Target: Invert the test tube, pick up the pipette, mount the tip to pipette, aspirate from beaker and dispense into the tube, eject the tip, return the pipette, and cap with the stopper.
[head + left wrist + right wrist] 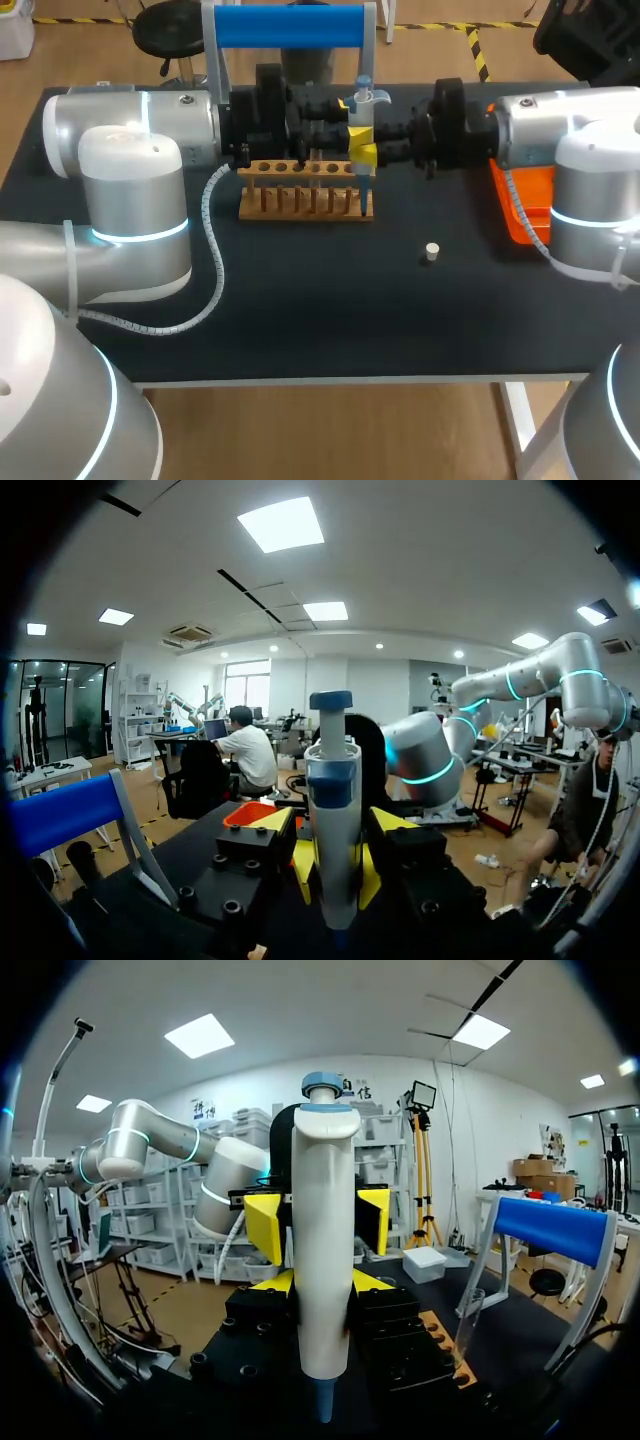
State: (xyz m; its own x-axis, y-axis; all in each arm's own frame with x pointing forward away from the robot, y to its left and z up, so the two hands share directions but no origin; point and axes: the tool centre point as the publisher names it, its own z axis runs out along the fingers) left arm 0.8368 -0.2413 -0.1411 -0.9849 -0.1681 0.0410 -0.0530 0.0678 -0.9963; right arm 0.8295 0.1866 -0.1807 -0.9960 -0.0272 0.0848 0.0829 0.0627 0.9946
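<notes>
The white pipette [363, 100] with a blue cap stands upright over the right end of the wooden tube rack [305, 190], between both arms. My left gripper [357, 132] has its yellow fingers still open on both sides of the pipette [332, 780], higher up on its body. My right gripper [364, 155] is shut on the pipette [322, 1190] lower down. From the right wrist, the left gripper's yellow fingertips [265, 1225] show behind the pipette, and a clear test tube [468, 1325] stands in the rack beside it. A small white stopper [431, 252] lies on the black table.
An orange tray [525, 205] sits at the right under my right arm. A stand with a blue bar [290, 27] rises behind the rack. My left arm's cable [215, 260] trails over the table to the left of the rack.
</notes>
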